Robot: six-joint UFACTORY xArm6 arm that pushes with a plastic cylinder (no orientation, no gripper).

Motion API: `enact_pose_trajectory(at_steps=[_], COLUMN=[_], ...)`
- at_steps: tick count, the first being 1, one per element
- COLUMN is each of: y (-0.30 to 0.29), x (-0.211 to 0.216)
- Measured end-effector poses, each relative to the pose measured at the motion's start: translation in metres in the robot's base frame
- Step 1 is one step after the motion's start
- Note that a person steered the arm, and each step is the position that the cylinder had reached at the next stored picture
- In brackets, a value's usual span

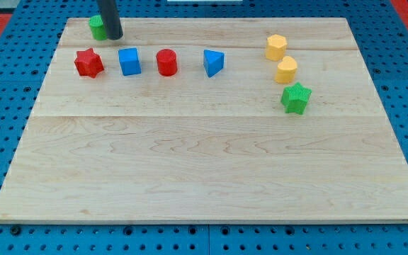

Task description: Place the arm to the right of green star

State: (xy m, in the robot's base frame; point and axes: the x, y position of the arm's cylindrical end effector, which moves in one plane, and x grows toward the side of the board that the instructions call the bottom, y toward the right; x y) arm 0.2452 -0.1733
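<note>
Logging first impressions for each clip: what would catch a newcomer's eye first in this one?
Probably the row of bright blocks near the view's top left: red star, blue cube, red cylinder and blue triangular block. At the right, two yellow blocks lead down to the green star. My tip sits far off at the top left, against a green block.

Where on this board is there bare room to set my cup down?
The whole lower half below the green star and red star is bare wood. The top is crowded: the block row, two yellow blocks, my tip.
</note>
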Motion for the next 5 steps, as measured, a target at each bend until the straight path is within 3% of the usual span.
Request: enact_pose_trajectory(at_steps=[3, 5], y=[0.099, 0.273], x=[0.0, -0.008])
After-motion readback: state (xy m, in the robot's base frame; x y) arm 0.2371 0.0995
